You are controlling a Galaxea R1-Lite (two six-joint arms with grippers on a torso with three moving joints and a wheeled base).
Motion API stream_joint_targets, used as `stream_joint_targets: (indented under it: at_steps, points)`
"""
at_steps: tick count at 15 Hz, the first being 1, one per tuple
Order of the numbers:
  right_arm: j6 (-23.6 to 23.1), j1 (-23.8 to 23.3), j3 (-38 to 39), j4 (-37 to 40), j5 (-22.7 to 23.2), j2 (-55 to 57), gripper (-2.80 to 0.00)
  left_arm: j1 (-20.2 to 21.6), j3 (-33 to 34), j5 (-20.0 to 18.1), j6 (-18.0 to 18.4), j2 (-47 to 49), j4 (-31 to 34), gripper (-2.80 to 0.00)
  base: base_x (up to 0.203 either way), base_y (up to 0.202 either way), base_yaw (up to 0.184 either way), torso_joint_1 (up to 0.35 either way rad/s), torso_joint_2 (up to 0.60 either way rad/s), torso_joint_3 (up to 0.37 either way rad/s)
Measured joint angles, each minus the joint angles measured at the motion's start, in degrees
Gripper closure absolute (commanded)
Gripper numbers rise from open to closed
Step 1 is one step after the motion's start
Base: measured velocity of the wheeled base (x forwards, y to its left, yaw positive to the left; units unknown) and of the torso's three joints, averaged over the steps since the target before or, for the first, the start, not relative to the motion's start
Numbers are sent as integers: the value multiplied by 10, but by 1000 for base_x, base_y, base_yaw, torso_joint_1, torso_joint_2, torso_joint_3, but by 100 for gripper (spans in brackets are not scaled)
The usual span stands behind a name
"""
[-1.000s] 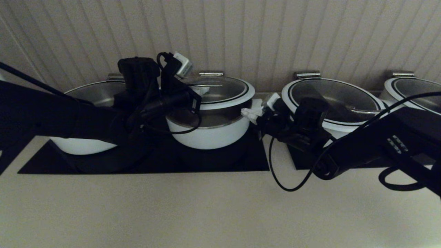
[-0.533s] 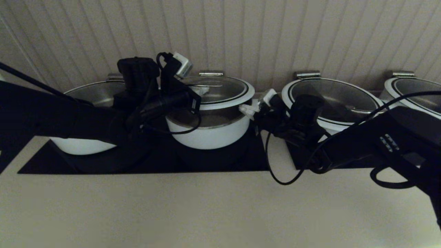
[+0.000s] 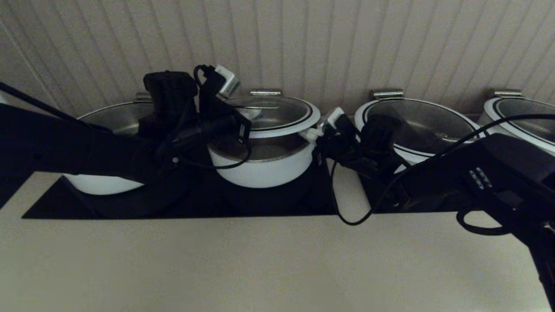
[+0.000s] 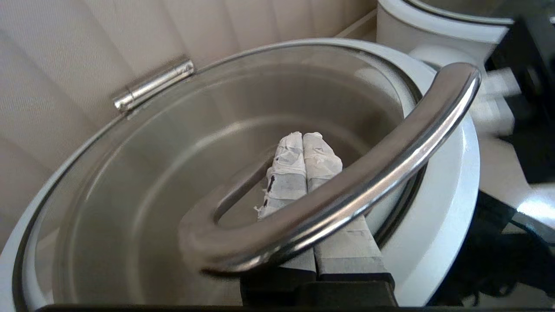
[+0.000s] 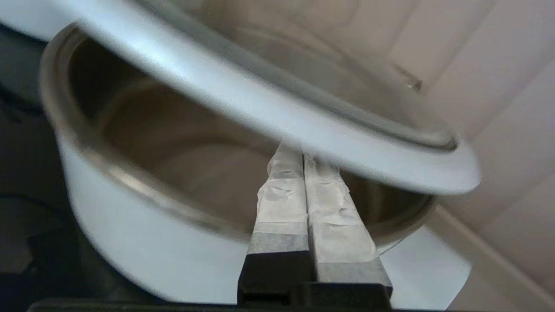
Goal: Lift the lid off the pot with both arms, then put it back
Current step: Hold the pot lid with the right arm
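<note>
The lid (image 3: 282,112) is tilted, its front edge raised off the small white pot (image 3: 264,169), showing the steel inside. My left gripper (image 3: 252,113) is shut, its fingers passed under the lid's curved steel handle (image 4: 368,182) without clasping it; in the left wrist view the gripper (image 4: 302,138) lies over the glass. My right gripper (image 3: 313,133) is shut at the lid's right edge. In the right wrist view the gripper (image 5: 302,151) has its tips under the lid's white rim (image 5: 269,112), above the pot's open mouth (image 5: 143,242).
A wider open pot (image 3: 112,121) stands to the left. A wider pot with a glass lid (image 3: 420,117) stands to the right, another (image 3: 524,115) at the far right. All sit on black panels (image 3: 269,201) against the ribbed wall. Beige counter (image 3: 260,260) lies in front.
My right gripper has moved slightly left, still at the lid's right rim. My left gripper has shifted very slightly; the lid stays raised.
</note>
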Motion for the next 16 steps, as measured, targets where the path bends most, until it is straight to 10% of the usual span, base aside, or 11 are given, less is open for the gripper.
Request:
stream_joint_targets:
  at_steps: [16]
  points:
    - [0,-1,-16,0,-1,17,0,1,99,-2,2,-47,-3,0,0,0,0,0,0,0]
